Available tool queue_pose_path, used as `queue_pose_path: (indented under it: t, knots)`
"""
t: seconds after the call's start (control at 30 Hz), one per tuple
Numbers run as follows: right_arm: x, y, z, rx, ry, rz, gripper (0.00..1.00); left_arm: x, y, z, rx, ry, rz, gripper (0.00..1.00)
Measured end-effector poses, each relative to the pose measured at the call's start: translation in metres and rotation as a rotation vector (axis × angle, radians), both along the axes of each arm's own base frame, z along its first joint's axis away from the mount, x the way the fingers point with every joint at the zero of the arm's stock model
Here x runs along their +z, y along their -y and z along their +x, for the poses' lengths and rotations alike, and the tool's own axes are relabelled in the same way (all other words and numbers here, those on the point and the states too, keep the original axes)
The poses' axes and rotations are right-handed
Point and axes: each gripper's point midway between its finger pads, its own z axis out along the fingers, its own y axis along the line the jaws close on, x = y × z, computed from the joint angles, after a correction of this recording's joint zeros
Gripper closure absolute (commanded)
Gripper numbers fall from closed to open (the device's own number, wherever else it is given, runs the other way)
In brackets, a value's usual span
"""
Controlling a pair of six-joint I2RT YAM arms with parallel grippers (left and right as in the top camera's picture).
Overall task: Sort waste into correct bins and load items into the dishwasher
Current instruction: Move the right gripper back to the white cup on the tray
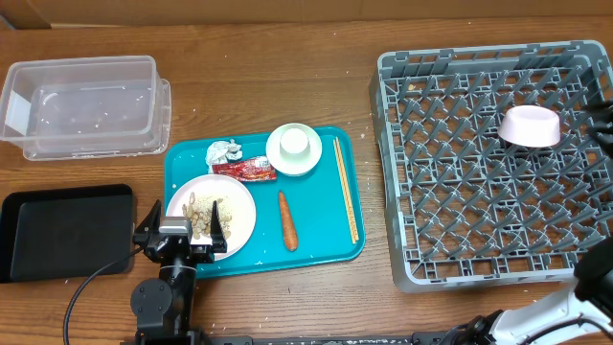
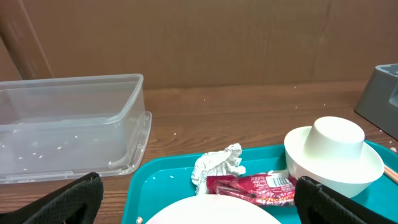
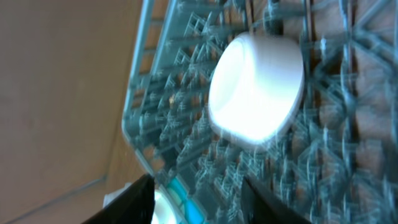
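Observation:
On the teal tray [image 1: 316,244] lie the plate [image 1: 235,225] with rice and food scraps [image 1: 203,213], the crumpled napkin [image 1: 225,150], the red wrapper [image 1: 246,169], the carrot [image 1: 287,220] and the chopsticks [image 1: 346,187]. The white bowl [image 1: 280,158] holds the small white cup [image 1: 294,144]. My left gripper [image 1: 182,235] is open and empty over the plate's near edge [image 2: 217,214], facing the napkin [image 2: 217,165], wrapper [image 2: 252,186] and cup [image 2: 336,134]. The pale pink bowl [image 1: 530,126] sits upside down in the grey rack [image 1: 460,192]. My right gripper [image 3: 199,202] is open and empty above it [image 3: 255,87].
The clear tub [image 1: 81,105] stands at the back left, also in the left wrist view [image 2: 68,124]. The black tray [image 1: 62,230] lies at the front left beside the teal tray. The rack's walls rise on the right. The right wrist view is blurred.

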Motion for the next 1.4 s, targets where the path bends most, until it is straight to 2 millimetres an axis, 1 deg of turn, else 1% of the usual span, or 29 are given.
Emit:
queue_pose_path:
  t: [0.1, 0.13, 0.17, 0.2, 0.23, 0.27, 0.3, 0.33, 0.4, 0.47, 0.5, 0.53, 0.6, 0.73, 0.87, 0.93, 0.97, 1.1, 1.23, 1.33, 1.4]
  knots:
    - [0.047, -0.017, -0.019, 0.004, 0.001, -0.050, 0.51, 0.000, 0.000, 0.000, 0.000, 0.000, 0.000, 0.00]
    - [0.062, -0.025, -0.025, 0.012, 0.014, -0.077, 0.46, 0.000, 0.000, 0.000, 0.000, 0.000, 0.000, 0.00]
    - [0.074, -0.036, -0.029, 0.029, 0.029, -0.102, 0.35, 0.000, 0.000, 0.000, 0.000, 0.000, 0.000, 0.00]
    - [0.085, -0.048, -0.032, 0.057, 0.048, -0.128, 0.20, 0.000, 0.000, 0.000, 0.000, 0.000, 0.000, 0.00]
    - [0.096, -0.064, -0.034, 0.094, 0.072, -0.152, 0.11, 0.000, 0.000, 0.000, 0.000, 0.000, 0.000, 0.00]
    - [0.106, -0.083, -0.035, 0.149, 0.100, -0.180, 0.06, 0.000, 0.000, 0.000, 0.000, 0.000, 0.000, 0.00]
    - [0.115, -0.108, -0.035, 0.231, 0.135, -0.210, 0.04, 0.000, 0.000, 0.000, 0.000, 0.000, 0.000, 0.00]
    - [0.118, -0.121, -0.034, 0.272, 0.148, -0.218, 0.04, 0.000, 0.000, 0.000, 0.000, 0.000, 0.000, 0.00]
    - [0.123, -0.164, -0.030, 0.408, 0.186, -0.238, 0.04, 0.000, 0.000, 0.000, 0.000, 0.000, 0.000, 0.00]
    - [0.123, -0.207, -0.022, 0.548, 0.225, -0.254, 0.02, 0.000, 0.000, 0.000, 0.000, 0.000, 0.000, 0.00]
    - [0.121, -0.229, -0.017, 0.613, 0.244, -0.263, 0.00, 0.000, 0.000, 0.000, 0.000, 0.000, 0.000, 0.00]
    - [0.118, -0.248, -0.013, 0.666, 0.258, -0.277, 0.00, 0.000, 0.000, 0.000, 0.000, 0.000, 0.000, 0.00]
    - [0.108, -0.286, -0.007, 0.756, 0.259, -0.301, 0.00, 0.000, 0.000, 0.000, 0.000, 0.000, 0.000, 0.00]
    - [0.072, -0.355, -0.002, 0.848, 0.187, -0.424, 0.00, 0.000, 0.000, 0.000, 0.000, 0.000, 0.000, 0.00]
    - [0.039, -0.415, -0.002, 0.886, 0.141, -0.551, 0.00, 0.000, 0.000, 0.000, 0.000, 0.000, 0.000, 0.00]
    - [0.019, -0.437, -0.001, 0.883, 0.106, -0.605, 0.00, 0.000, 0.000, 0.000, 0.000, 0.000, 0.000, 0.00]
    - [0.004, -0.448, 0.000, 0.874, 0.082, -0.641, 0.00, 0.000, 0.000, 0.000, 0.000, 0.000, 0.000, 0.00]
    - [-0.043, -0.473, 0.013, 0.848, 0.029, -0.726, 0.00, 0.000, 0.000, 0.000, 0.000, 0.000, 0.000, 0.00]
    - [-0.094, -0.488, 0.024, 0.832, -0.027, -0.767, 0.00, 0.000, 0.000, 0.000, 0.000, 0.000, 0.000, 0.00]
    - [-0.121, -0.493, 0.030, 0.825, -0.053, -0.782, 0.00, 0.000, 0.000, 0.000, 0.000, 0.000, 0.000, 0.00]
    - [-0.130, -0.495, 0.035, 0.819, -0.050, -0.786, 0.00, 0.000, 0.000, 0.000, 0.000, 0.000, 0.000, 0.00]
